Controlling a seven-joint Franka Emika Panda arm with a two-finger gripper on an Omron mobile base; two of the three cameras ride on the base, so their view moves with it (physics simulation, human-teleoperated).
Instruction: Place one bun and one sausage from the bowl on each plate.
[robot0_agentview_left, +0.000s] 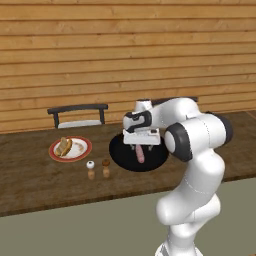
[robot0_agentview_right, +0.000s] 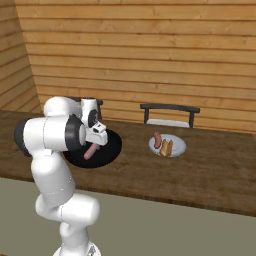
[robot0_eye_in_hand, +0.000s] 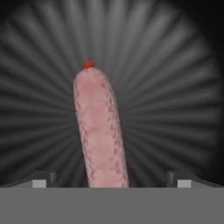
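The bowl (robot0_agentview_left: 120, 155) sits on the wooden counter (robot0_agentview_left: 40, 185) under our tool (robot0_eye_in_hand: 111, 179), and one sausage (robot0_eye_in_hand: 100, 131) lies in it, running between the spread fingertips (robot0_eye_in_hand: 41, 180) without touching either. We see no bun left in the bowl, though the arm hides part of it. The plate (robot0_agentview_left: 84, 151) to the left of the bowl carries a bun but no sausage yet, so we judge that serving not done. Two small shakers (robot0_agentview_left: 98, 170) stand just in front, between plate and bowl. We judge the remaining sausage is next to be gripped; a second plate we cannot make out here.
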